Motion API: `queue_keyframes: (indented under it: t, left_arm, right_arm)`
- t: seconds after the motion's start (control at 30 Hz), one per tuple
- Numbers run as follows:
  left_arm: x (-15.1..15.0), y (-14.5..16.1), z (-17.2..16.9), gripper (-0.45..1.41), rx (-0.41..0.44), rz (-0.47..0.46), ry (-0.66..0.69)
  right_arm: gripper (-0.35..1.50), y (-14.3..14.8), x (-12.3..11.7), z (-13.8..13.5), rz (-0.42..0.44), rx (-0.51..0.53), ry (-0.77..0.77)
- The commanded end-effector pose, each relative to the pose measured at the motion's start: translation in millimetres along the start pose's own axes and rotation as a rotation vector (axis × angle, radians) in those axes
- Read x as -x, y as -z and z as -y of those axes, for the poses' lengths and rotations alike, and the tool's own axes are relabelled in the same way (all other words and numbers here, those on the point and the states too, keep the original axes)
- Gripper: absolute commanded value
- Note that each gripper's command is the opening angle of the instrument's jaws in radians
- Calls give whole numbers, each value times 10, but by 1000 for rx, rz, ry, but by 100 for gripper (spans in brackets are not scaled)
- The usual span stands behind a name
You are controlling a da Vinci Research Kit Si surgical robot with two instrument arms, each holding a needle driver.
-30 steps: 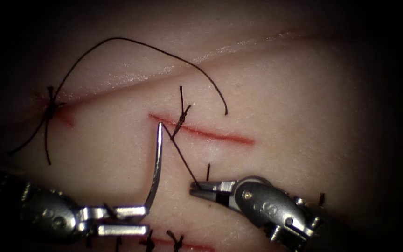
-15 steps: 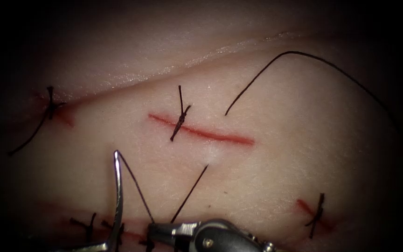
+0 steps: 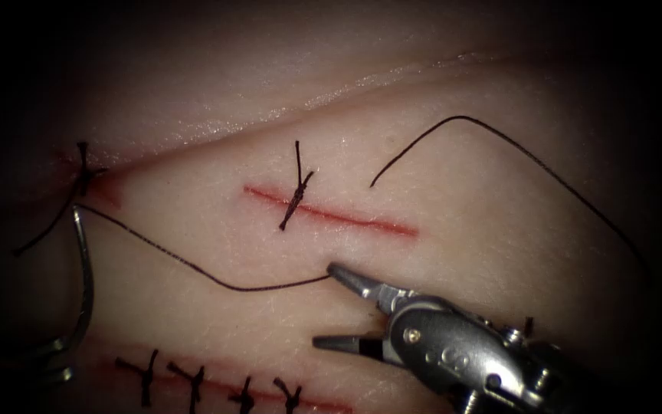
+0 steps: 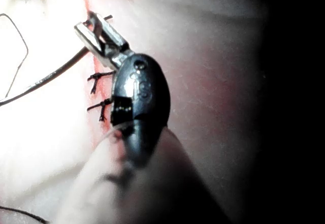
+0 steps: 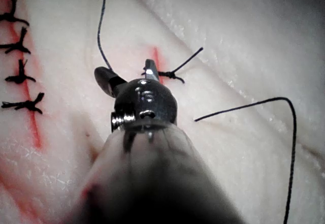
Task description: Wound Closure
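The tissue (image 3: 438, 192) spans the endoscope view, a short red cut (image 3: 346, 218) across its middle and one knot (image 3: 296, 195) tied over it. A second, longer cut (image 3: 216, 391) runs along the lower edge, closed by a row of four stitches (image 3: 193, 379); another knot (image 3: 83, 178) sits at the far left.

The right hand (image 3: 335, 307) reaches in from the lower right, just below the middle cut, its jaws spread apart and holding nothing. Its upper jaw tip lies where the thread (image 3: 193, 264) enters the skin, though whether the two touch cannot be told. The right wrist view shows the same hand (image 5: 127, 76) with jaws apart, the knotted cut just beyond it.

The left hand (image 3: 55, 360) sits at the lower left edge, left of both cuts, clamped on the needle (image 3: 86, 291) near its lower end. The needle curves upward from the jaws, wholly out of the tissue, its upper end near the far-left knot. The left wrist view shows this hand (image 4: 96, 31) closed on the needle (image 4: 76, 61).

The thread runs from the needle's upper end in a shallow dip across the tissue to a point just below the middle cut. The same thread's tail arcs over the right side, entering the skin right of the middle knot.
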Motion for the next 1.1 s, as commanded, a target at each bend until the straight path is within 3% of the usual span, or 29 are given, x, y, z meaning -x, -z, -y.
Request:
queue_keyframes:
  t: [0.03,0.1,0.27,0.33,0.37,0.47,0.77,0.87,1.1]
  left_arm:
    - [8,-2,-9,-45,10,-1,2]
    - [6,-4,-10,-45,14,-3,3]
    - [5,-4,-9,-45,15,-3,4]
    - [4,-4,-9,-45,15,-3,5]
    - [4,-4,-9,-45,14,-3,5]
    - [4,-4,-10,-45,17,-4,5]
    - [3,-5,-8,-45,20,-12,-11]
    - [11,-10,-3,-45,22,-18,-18]
    - [15,-12,-2,-45,21,-19,-20]
  right_arm:
    - [127,-27,18,3,50,-25,62]
    - [120,-41,35,5,93,-39,133]
    - [113,-55,51,9,151,-46,209]
    - [98,-60,51,10,160,-46,240]
    - [81,-60,51,10,163,-51,246]
    - [-35,-60,49,12,186,-92,275]
    - [-35,-47,40,21,215,-85,305]
    - [-35,-27,19,37,187,-80,267]
    - [-35,-14,-20,67,138,-104,232]
